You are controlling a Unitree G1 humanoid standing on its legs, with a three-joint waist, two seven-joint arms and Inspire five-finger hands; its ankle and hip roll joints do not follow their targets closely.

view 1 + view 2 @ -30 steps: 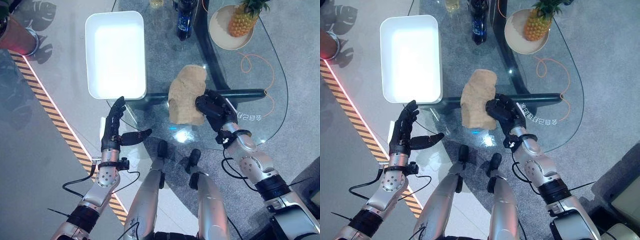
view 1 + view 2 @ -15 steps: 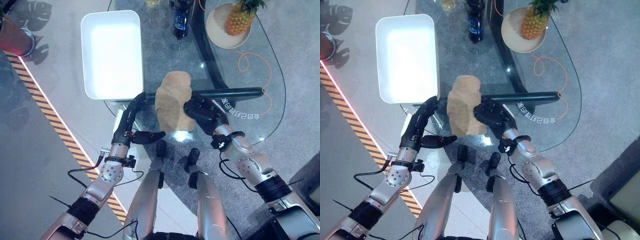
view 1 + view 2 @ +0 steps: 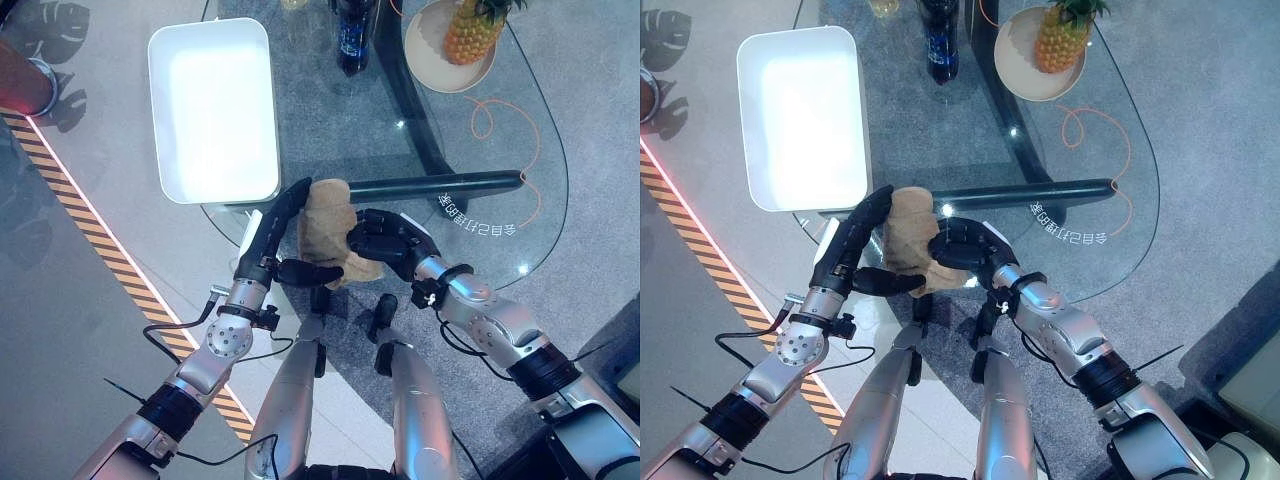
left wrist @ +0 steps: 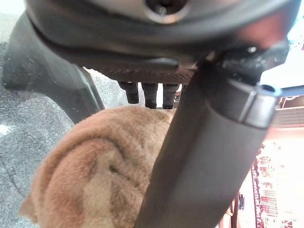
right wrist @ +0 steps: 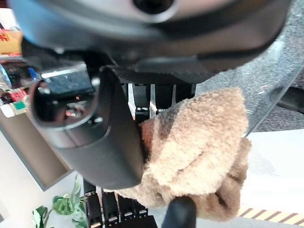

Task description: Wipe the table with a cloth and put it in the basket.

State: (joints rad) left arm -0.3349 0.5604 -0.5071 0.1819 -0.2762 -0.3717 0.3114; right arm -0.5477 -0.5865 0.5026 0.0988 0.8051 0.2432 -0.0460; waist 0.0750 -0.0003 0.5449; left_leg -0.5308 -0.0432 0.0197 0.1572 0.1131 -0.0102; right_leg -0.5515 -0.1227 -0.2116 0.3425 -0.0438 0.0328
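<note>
Two hands meet at the near left edge of the glass table (image 3: 500, 130), with the tan cloth (image 3: 325, 215) bunched between them. The cloth is held up above the table's near rim, gathered into a crumpled lump, not resting on the glass.

Left hand (image 3: 275, 235): fingers extended fairly straight along the cloth's left side, thumb reaching across over the top of its near end. In the left wrist view the cloth (image 4: 95, 171) lies against the palm and thumb, with the fingertips (image 4: 149, 95) showing beyond it. The fingers are not curled round the fabric; the hand cups it with straight fingers.

Right hand (image 3: 390, 240): fingers curled over the cloth's right side. In the right wrist view the fleecy cloth (image 5: 199, 142) is pressed between the thumb and the row of fingers, so this hand is clamped on the cloth.

White basket (image 3: 160, 110): a shallow rectangular tray-like container, lying at the far left, its near right corner over the table's left rim. It is just beyond the cloth and the left hand, not touching the cloth.

Other items on the table: a dark bottle (image 3: 350, 40) at the far edge, middle; a pineapple (image 3: 470, 30) standing on a beige round plate (image 3: 425, 50) at the far right. An orange cord (image 3: 510, 110) shows through the glass on the right side. A dark bar (image 3: 440, 183) of the table's frame runs under the glass just beyond the right hand.
</note>
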